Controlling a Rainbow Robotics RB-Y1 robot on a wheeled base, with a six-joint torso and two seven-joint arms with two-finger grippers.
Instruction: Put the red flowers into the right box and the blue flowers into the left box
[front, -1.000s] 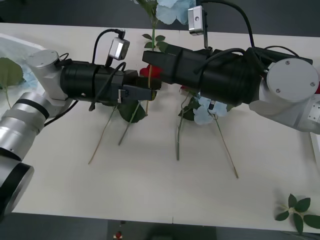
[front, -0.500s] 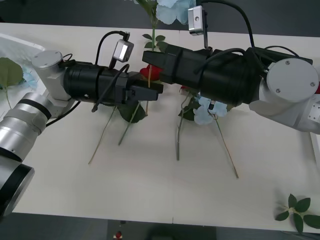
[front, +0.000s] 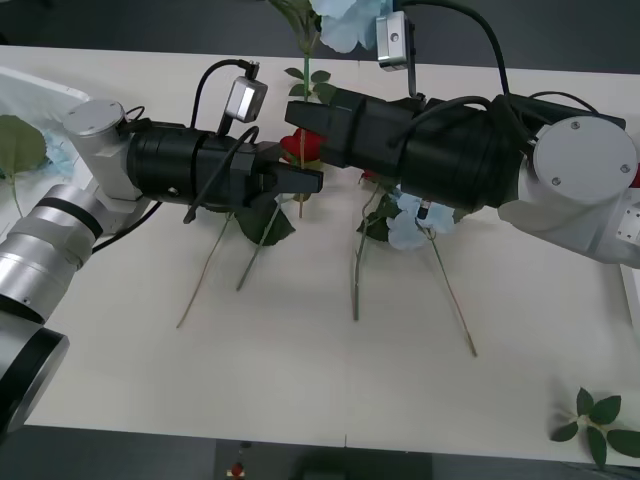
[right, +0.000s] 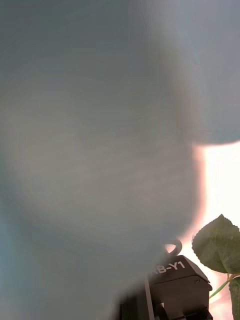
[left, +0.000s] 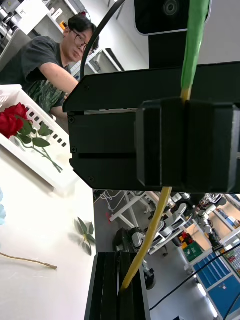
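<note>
Left wrist view: the left gripper's (left: 120, 295) black fingers have just closed on the bare lower stem of a blue flower (left: 150, 235). Just beyond them, the right gripper (left: 186, 145) clamps the same stem higher up. This looks like a handover, bound for the left box (front: 25, 85). Right wrist view: the left gripper's housing reads "RB-Y1".
</note>
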